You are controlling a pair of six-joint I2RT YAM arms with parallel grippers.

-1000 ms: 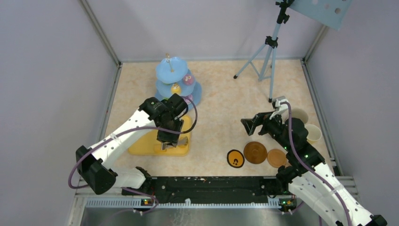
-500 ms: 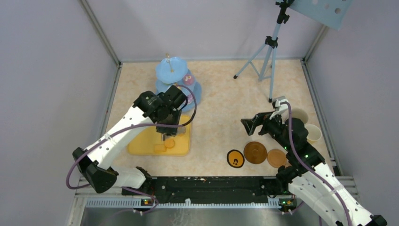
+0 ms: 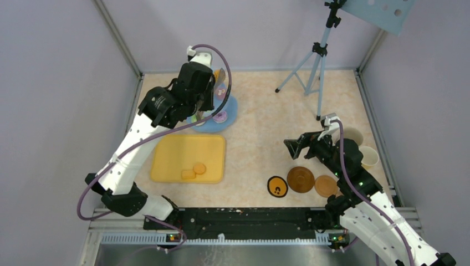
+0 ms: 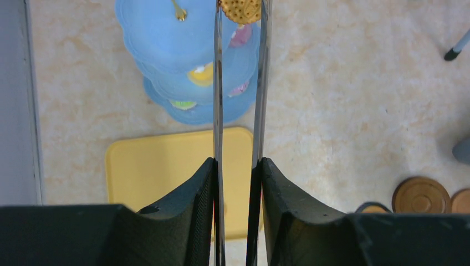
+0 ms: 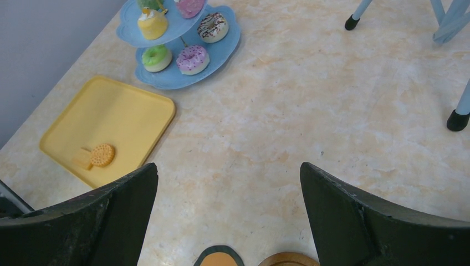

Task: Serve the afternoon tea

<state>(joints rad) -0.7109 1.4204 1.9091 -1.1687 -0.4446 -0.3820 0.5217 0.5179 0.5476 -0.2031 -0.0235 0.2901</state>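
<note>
Upper left of the top view, the left gripper [image 4: 237, 172] squeezes long metal tongs [image 4: 218, 100] pinching a round golden biscuit [image 4: 240, 9] over the light-blue three-tier stand [image 4: 161, 33]; the right gripper [image 5: 227, 174] hangs spread, centre right.

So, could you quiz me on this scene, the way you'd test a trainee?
1. True or false: the yellow tray holds no pastries.
2. What do the tongs, clamped in the jaws of the left arm, pinch at their tip? A: a golden biscuit; B: a pink doughnut; C: a brown coaster.
3. Fill in: the jaws of the right arm stand ____.
Key: 1 false, two biscuits lie on it; 2 A; 3 open.
</note>
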